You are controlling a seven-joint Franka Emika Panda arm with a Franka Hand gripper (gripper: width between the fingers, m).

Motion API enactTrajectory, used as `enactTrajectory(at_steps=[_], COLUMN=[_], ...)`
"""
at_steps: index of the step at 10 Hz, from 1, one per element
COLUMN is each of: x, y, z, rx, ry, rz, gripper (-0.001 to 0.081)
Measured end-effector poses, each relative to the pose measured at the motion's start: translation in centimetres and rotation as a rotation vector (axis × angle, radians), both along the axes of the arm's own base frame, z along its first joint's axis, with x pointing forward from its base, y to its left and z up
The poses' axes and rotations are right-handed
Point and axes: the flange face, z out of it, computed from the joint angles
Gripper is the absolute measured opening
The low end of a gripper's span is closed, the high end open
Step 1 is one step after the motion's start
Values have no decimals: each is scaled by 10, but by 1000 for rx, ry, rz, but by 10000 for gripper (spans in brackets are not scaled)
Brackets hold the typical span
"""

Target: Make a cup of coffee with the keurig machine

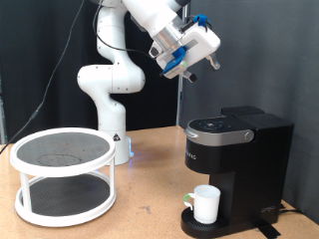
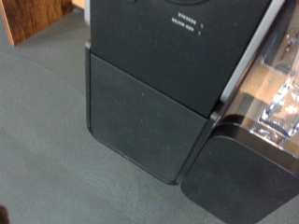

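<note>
In the exterior view the black keurig machine [image 1: 237, 159] stands on the wooden table at the right with its lid down. The small white cup [image 1: 206, 203] sits upright on the machine's round drip base, under the spout. My gripper [image 1: 202, 66] hangs tilted in the air above the machine, a little towards the view's left, well clear of the lid, and holds nothing that I can see. Its fingers do not show in the wrist view, which shows a black boxy body [image 2: 159, 103] with small white lettering, standing on grey floor.
A white two-tier round rack [image 1: 63, 174] with dark mesh shelves stands on the table at the exterior view's left. The robot's white base [image 1: 112, 95] rises behind it. A shiny dark object [image 2: 266, 131] shows in the wrist view beside the black body.
</note>
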Motion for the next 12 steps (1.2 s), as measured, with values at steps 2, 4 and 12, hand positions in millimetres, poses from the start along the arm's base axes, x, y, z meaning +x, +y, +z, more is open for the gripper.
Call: enactTrajectory(at_steps=[2,4,12], x=[6,22,93], y=[11,23,27], z=[12,27,-3], rx=[-104,-250,-423], ry=[49,146,170], rz=[32,87,93], gripper=[734,734,734])
